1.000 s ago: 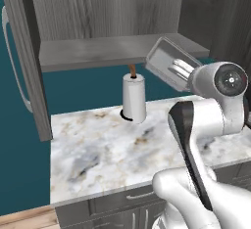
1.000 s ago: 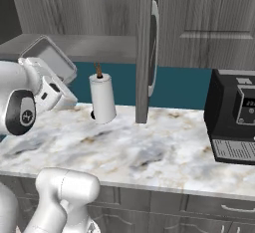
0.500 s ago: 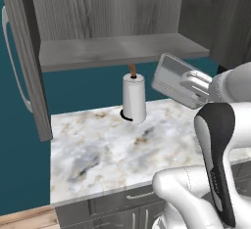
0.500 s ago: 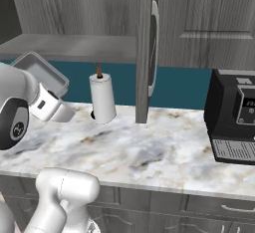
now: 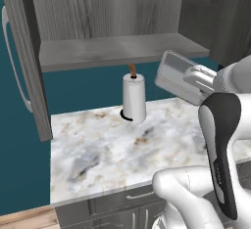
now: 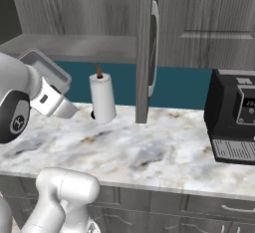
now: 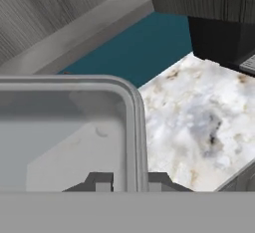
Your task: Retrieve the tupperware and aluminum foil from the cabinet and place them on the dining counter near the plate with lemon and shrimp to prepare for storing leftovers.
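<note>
The robot's two-finger jaws (image 7: 129, 181) are closed on the rim of the clear, shallow rectangular plastic tupperware (image 5: 177, 75), one dark fingertip (image 7: 102, 180) inside the wall and the other outside it, as the hand view shows. The container is held in the air, tilted, well above the white-and-grey marble table (image 5: 122, 145) and just in front of the grey inner shelf (image 5: 112, 51) of the open grey wood-grain wall cabinet (image 5: 103, 8).

From the left base view the tupperware sits ahead of the white wrist, with the white paper-towel roll (image 5: 133, 97) standing on the table beside and below it. That view also shows the cabinet's left door (image 5: 29, 61) swung open with its long curved silver handle (image 5: 12, 61).

The right base view shows the tupperware (image 6: 46, 72) tilted, its open inside in view, the paper-towel roll (image 6: 102, 98) past the jaws, the cabinet's right door (image 6: 145, 48) open edge-on with its silver handle (image 6: 156, 48), and a black boxy appliance (image 6: 234, 117) on the table well apart from the jaws.

In the hand view the appliance (image 7: 224, 38) shows dark beyond the container, with the shelf (image 7: 74, 38) up ahead.
</note>
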